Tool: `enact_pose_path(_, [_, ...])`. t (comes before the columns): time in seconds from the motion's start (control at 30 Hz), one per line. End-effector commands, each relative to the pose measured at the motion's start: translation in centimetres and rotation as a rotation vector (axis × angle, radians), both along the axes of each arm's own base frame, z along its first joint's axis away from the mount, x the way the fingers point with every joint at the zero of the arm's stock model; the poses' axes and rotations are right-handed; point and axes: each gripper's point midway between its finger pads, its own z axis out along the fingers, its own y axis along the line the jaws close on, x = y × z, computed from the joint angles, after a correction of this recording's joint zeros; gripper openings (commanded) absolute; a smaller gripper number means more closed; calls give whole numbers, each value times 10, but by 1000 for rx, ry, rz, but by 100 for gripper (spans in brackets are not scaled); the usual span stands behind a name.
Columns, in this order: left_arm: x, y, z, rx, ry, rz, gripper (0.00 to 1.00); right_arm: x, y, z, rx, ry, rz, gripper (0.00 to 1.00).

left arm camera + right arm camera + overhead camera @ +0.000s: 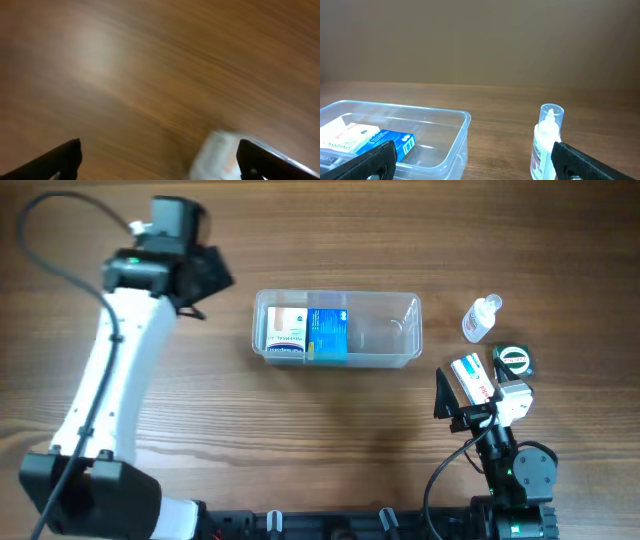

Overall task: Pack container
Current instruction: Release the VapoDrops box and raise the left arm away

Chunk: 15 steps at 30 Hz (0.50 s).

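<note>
Overhead: container, a clear rectangular tub with rounded corners and a rim, mid-table; a white-and-tan box at its left end, a blue box touching it, the right half bare. Left arm reaches from the near-left corner to a spot left of the tub. Right arm is folded near the front right edge, close to a small white bottle.

Left wrist: blurred; left gripper released, fingers wide apart over the table, a pale tub corner at lower right.

Right wrist: right gripper released, fingers spread, tub left, bottle upright at right
</note>
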Motion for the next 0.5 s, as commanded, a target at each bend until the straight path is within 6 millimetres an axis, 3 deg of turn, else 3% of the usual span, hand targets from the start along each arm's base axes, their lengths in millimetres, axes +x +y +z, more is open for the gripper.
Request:
enact_pose_path(0.0, [-3, 45, 6, 21, -8, 111, 100, -2, 5, 3, 6, -14, 28, 100])
enact_pose_path(0.2, [-7, 73, 6, 22, -6, 185, 100, -2, 5, 3, 6, -14, 29, 100])
enact_pose_path(0.47, [-7, 77, 6, 22, -6, 193, 100, -2, 5, 3, 6, -14, 29, 100])
